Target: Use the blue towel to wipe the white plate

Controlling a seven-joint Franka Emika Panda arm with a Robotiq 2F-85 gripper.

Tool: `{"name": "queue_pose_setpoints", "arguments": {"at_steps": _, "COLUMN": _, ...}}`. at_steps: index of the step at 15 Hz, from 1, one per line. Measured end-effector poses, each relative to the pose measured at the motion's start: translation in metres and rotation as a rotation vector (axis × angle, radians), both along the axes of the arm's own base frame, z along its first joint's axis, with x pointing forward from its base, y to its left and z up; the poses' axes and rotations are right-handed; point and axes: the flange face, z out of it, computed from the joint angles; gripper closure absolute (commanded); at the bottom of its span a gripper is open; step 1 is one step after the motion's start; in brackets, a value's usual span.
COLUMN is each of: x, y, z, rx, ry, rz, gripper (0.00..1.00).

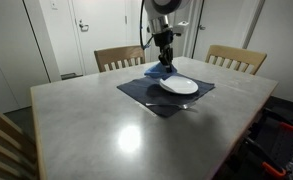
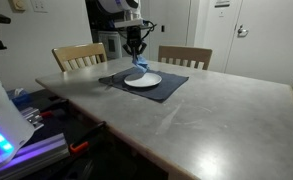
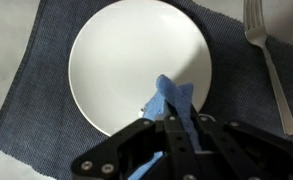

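Since your gripper (image 3: pixel 176 128) is shut tight on a bunched part of the blue towel (image 3: pixel 170 98), a broad fold of cloth hangs below the fingers. In the wrist view it sits over the lower right part of the white plate (image 3: pixel 126 60); whether its tip touches the glaze cannot be told.

The main risk, as I judge it, is the loose, uneven bunching of the cloth. If you press low enough to wipe, the metal fingertips may meet the plate before the towel spreads. A hard sideways stroke could also push the glossy plate across the dark navy placemat (image 3: pixel 31 95) toward the silver fork (image 3: pixel 269 70), which lies just beside its rim. The grip looks thin too, so drag on the cloth might pull it out of the jaws. Light pressure and short strokes would suit.

The plate holds nothing but that hanging towel end, with no food or marks visible on it. The placemat carries the plate and the fork, and it lies flat on the grey table (image 1: pixel 96 130).
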Motion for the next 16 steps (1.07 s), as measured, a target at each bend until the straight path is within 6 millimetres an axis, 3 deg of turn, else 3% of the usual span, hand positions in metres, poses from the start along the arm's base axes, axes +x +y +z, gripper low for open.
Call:
{"name": "queue_pose_setpoints", "arguments": {"at_steps": 5, "x": -0.014, "y": -0.005, "z": 0.001, "rx": -0.039, "ry": 0.103, "rz": -0.016, "gripper": 0.97}}
{"name": "queue_pose_setpoints", "arguments": {"at_steps": 16, "x": -0.055, "y": -0.002, "z": -0.035, "rx": -0.084, "ry": 0.194, "rz": -0.092, "gripper": 0.97}}
